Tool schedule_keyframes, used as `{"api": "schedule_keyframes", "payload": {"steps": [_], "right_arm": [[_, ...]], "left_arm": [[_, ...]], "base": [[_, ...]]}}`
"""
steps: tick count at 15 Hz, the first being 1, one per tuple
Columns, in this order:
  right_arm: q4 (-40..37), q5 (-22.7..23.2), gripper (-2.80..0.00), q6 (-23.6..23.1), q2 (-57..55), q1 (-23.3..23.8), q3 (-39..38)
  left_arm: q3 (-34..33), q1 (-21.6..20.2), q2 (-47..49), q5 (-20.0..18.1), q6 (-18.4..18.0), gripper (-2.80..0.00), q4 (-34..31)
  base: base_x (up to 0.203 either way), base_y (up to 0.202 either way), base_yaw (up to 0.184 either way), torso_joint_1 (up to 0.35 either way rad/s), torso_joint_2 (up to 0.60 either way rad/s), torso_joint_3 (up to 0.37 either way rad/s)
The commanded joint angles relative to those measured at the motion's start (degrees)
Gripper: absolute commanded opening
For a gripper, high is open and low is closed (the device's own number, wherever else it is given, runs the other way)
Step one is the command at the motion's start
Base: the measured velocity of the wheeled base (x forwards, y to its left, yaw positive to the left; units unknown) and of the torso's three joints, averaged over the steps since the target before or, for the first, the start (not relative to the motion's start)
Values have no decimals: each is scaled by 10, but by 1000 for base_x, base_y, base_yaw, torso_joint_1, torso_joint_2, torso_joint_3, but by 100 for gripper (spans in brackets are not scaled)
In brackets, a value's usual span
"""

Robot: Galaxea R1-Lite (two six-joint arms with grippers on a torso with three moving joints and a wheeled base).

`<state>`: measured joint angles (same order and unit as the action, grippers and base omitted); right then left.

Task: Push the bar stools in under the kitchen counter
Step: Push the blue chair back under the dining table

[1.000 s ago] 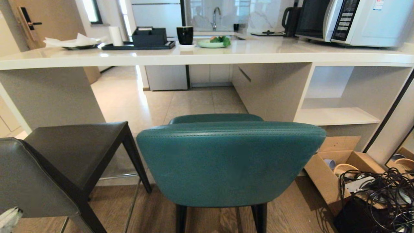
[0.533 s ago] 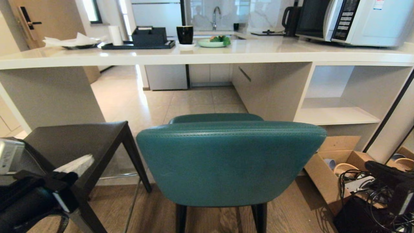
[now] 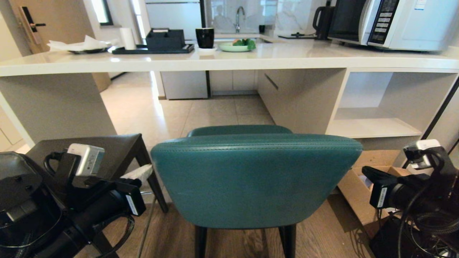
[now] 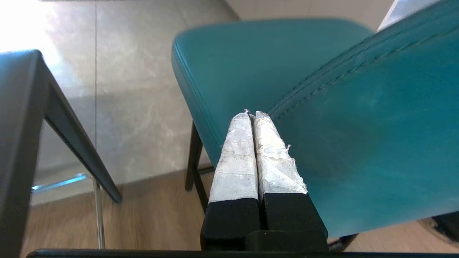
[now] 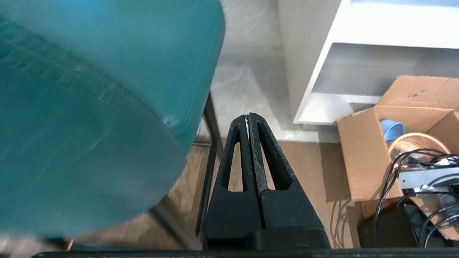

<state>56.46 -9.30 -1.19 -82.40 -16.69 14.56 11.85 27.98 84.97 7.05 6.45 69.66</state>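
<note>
1. The teal stool [image 3: 255, 179] stands centred before the bench [image 3: 229, 59], its curved back toward the camera and its seat short of the bench's front edge, not tucked under.
2. The grey stool [image 3: 89, 154] stands just to its left, turned at an angle, also outside the bench.
3. The left tool [image 4: 251, 118], its taped fingers pressed together, sits at the left edge of the teal stool's back; whether it touches cannot be told.
4. The right tool [image 5: 248, 120], its black fingers together and holding nothing, hangs beside the stool's right edge, above the floor.
5. The floor is wood plank [image 3: 322, 229] under the stools and pale tile [image 3: 200, 114] beneath the bench and beyond it.
6. On the bench stand a microwave [image 3: 394, 23], a black cup [image 3: 204, 37], a green plate [image 3: 235, 46] and a dark tray [image 3: 154, 48].
7. To the right, below open white shelves [image 3: 373, 127], an open cardboard box [image 3: 353, 188] and tangled black cables [image 3: 423, 229] lie on the floor near the teal stool.
</note>
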Motion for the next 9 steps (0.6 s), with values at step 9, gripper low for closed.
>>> {"api": "schedule_keyframes", "payload": {"steps": [9], "right_arm": [[7, -11, -280, -1, -77, -99, 46]], "left_arm": [[39, 1, 110, 2, 14, -280, 55]], "base": [[0, 0, 0, 0, 0, 0]]}}
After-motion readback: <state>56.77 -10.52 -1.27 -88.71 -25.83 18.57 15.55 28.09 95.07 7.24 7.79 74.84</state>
